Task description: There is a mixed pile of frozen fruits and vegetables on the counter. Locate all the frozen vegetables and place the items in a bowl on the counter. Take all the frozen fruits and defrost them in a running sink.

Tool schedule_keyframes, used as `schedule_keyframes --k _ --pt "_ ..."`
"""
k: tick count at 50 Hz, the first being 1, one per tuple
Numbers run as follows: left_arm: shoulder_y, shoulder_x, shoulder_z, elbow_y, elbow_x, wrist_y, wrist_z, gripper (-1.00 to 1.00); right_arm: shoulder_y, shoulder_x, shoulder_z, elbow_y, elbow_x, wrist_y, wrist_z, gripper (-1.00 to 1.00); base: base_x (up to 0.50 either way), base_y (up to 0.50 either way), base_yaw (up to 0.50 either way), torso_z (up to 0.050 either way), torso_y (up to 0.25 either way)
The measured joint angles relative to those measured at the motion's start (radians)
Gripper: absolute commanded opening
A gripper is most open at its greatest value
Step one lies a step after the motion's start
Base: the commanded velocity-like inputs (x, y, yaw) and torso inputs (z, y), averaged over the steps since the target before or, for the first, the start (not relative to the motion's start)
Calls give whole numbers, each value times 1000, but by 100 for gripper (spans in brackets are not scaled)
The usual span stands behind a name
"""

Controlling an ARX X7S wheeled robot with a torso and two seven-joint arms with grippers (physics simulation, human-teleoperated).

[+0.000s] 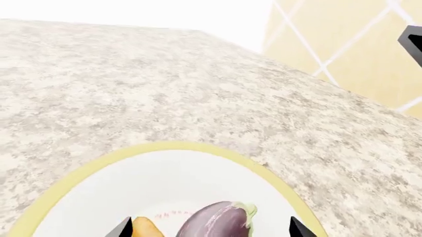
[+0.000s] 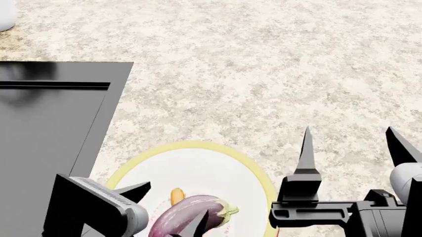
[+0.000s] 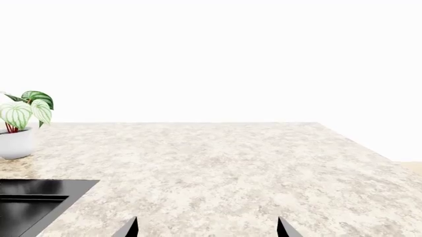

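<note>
1. The counter (image 2: 264, 59) fills the head view; the sink (image 2: 46, 128) is seen at its left.
2. The bowl (image 2: 197, 163), low in the frame's centre, is judged rigid and breakable.
3. The eggplant (image 2: 181, 215) lies inside the bowl; it is judged firm and slippery, best gripped mid-body.
4. Beside it an orange item (image 2: 177, 196) is glimpsed.
5. The left gripper (image 2: 173, 207) is spread wide around the eggplant, with nothing clamped; the right gripper (image 2: 353, 148) is spread wide and empty.

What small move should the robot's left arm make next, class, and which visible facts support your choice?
Probably lift the left gripper straight up and clear of the bowl. Its jaws stand open on either side of the eggplant, which lies inside the bowl beside a small orange item, so the vegetable looks delivered. No fruit shows in these views; the sink lies to the left.
</note>
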Motion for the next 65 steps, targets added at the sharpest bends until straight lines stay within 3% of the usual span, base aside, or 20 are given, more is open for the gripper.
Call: schedule_keyframes --k 11,22,36,49,65 --pt "-15 -6 -39 31 -61 2 -45 100 -3 -2 -9 5 -5 -2 -4 100 0 0 0 1 0" --pt "-49 -164 -257 65 -164 33 -94 100 -2 -17 -13 30 -4 -6 3 100 0 0 0 0 0" --pt "35 -277 -404 67 -122 96 -74 100 -6 -20 15 48 68 -23 -5 100 0 0 0 0 0" --pt "121 -318 -446 53 14 172 -36 100 -7 -2 17 27 19 -31 -8 100 0 0 0 0 0" --pt "142 -362 -476 82 17 172 -44 100 -13 14 2 -3 -66 -45 -33 100 0 277 0 0 0"
